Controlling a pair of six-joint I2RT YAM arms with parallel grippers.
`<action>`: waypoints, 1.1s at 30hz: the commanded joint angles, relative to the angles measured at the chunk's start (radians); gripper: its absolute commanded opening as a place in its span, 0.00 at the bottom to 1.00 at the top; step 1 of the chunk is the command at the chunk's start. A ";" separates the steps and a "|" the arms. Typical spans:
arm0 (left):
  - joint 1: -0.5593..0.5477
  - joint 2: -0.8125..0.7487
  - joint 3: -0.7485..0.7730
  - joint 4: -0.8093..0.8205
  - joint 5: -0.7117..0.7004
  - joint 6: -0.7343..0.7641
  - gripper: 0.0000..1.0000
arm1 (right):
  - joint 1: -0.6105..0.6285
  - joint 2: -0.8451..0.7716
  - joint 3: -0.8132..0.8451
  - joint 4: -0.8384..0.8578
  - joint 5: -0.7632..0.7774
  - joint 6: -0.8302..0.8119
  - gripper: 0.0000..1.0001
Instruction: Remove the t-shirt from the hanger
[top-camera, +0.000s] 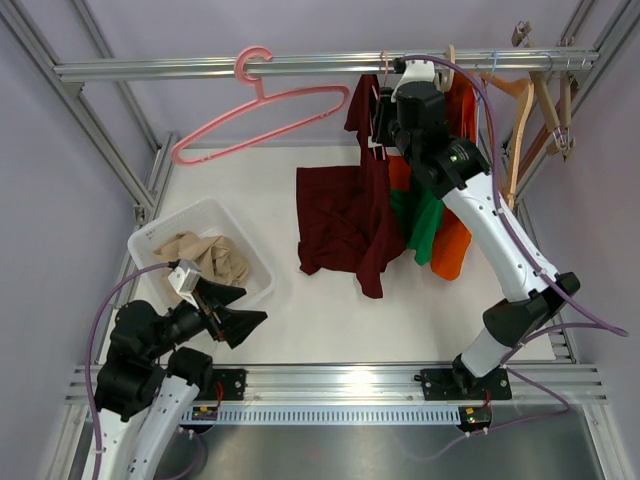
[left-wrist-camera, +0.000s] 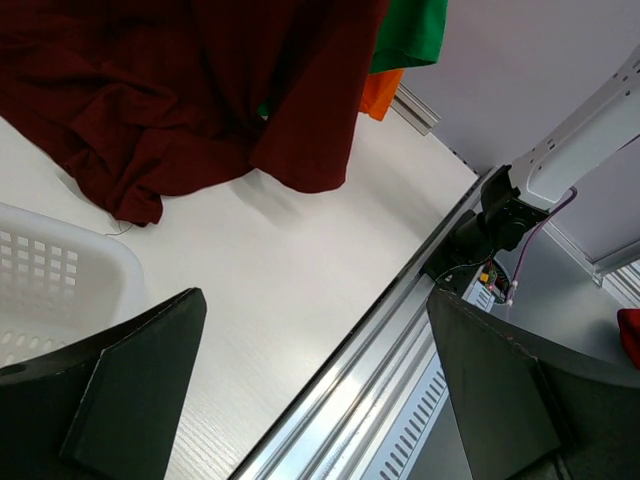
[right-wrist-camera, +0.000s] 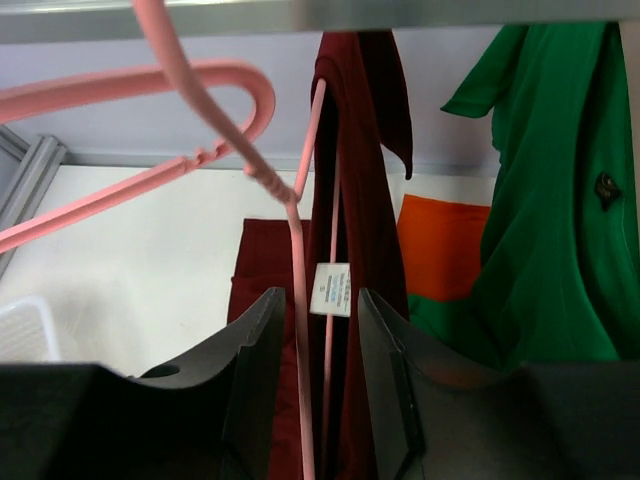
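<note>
Right gripper (right-wrist-camera: 318, 300) half-open at rail (top-camera: 200, 68), straddling pink hanger (right-wrist-camera: 298, 260) and maroon t-shirt (top-camera: 345, 215) – nothing clamped. Shirt hangs, hem on table (top-camera: 300, 310). Left gripper (top-camera: 240, 308) wide open, empty. Risk – pinching hanger with cloth drags both off.

Bare hanger (top-camera: 300, 94) on rail (top-camera: 160, 70) L of t-shirt (top-camera: 345, 215); basket (top-camera: 238, 235) front-L.

The left gripper (left-wrist-camera: 315, 330) stands wide open above the white table (left-wrist-camera: 300, 260); the maroon t-shirt (left-wrist-camera: 180, 90) trails crumpled onto it, near the white basket (left-wrist-camera: 60, 270); a green garment (left-wrist-camera: 410, 30) and an orange garment (left-wrist-camera: 378, 92) show behind.
</note>
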 joint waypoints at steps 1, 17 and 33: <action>0.009 0.017 -0.009 0.052 0.037 -0.013 0.99 | -0.015 0.032 0.077 -0.013 0.014 -0.056 0.42; 0.015 0.034 -0.006 0.052 0.040 -0.010 0.99 | -0.015 -0.002 0.100 0.051 -0.002 -0.092 0.00; 0.013 0.192 0.034 0.254 0.128 -0.139 0.99 | 0.013 -0.299 -0.283 0.340 -0.009 -0.103 0.00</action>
